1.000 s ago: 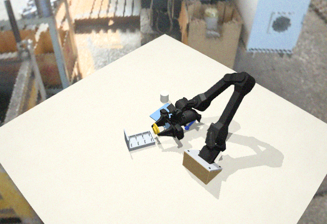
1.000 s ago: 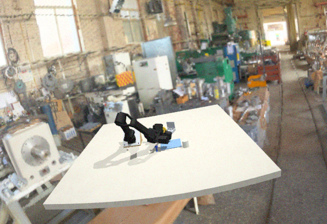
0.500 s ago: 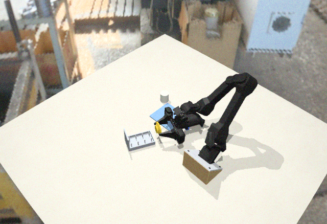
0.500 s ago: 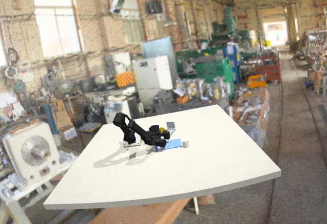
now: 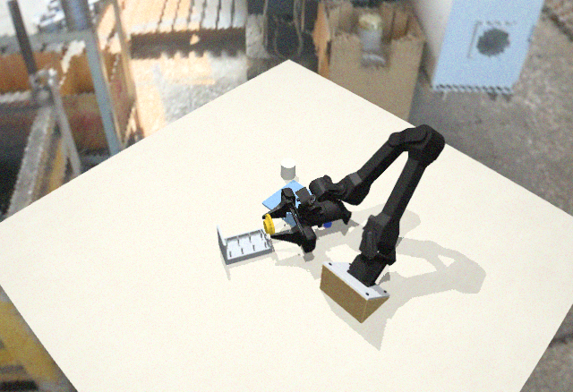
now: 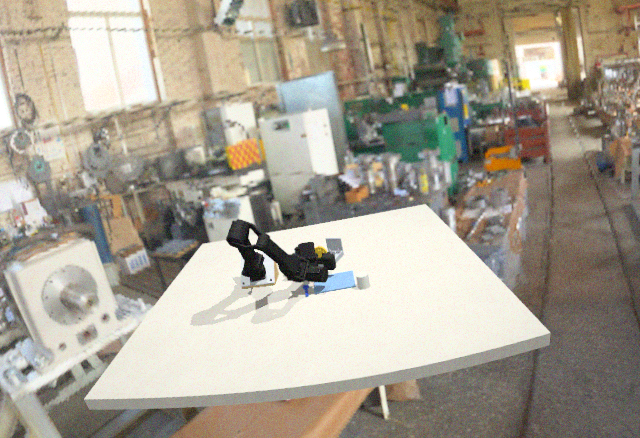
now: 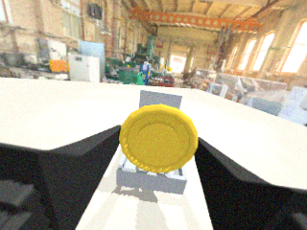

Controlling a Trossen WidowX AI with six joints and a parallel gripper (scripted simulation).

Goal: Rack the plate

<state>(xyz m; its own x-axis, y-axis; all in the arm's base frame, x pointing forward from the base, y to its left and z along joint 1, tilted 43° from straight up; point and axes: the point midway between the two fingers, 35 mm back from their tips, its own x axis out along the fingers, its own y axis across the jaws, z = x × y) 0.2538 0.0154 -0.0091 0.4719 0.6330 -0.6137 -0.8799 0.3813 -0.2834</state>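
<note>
1. Plate point(image 7: 158, 138): small, yellow, round, held on edge with its hollow face toward the wrist camera. It hangs just short of the rack's near end and above the table. It looks rigid, light and smooth, so probably slippery; opposite rim points seem the soundest hold.
2. Gripper point(image 7: 158, 144): fingers closed on the plate's two side rims, standing fairly wide apart because the plate fills the gap.
3. Dish rack point(image 5: 243, 243): grey, low, with short rails and an upright end wall.
4. Beyond: table point(image 5: 139, 285).
</note>
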